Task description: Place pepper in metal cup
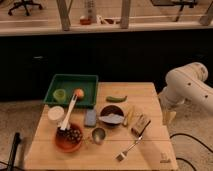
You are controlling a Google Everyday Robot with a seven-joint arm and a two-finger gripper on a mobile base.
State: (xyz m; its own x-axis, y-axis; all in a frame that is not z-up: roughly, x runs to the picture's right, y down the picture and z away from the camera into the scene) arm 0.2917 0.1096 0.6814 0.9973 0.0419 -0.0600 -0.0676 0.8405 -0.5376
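Pincer (168, 117) hangs right of table (150, 92); pepper (116, 99) lies outside metal cup (98, 135).

a pale wooden table (152, 150) stands on a speckled grey floor (20, 112). behind it runs a long row of dark cabinet fronts (115, 60) under a light counter (40, 27). three pale upright posts (63, 12) rise from the counter. beyond, at the top left, is what looks like a wheeled office chair (25, 6). a black cable (195, 141) trails over the floor at the right. the lighting is soft and even.
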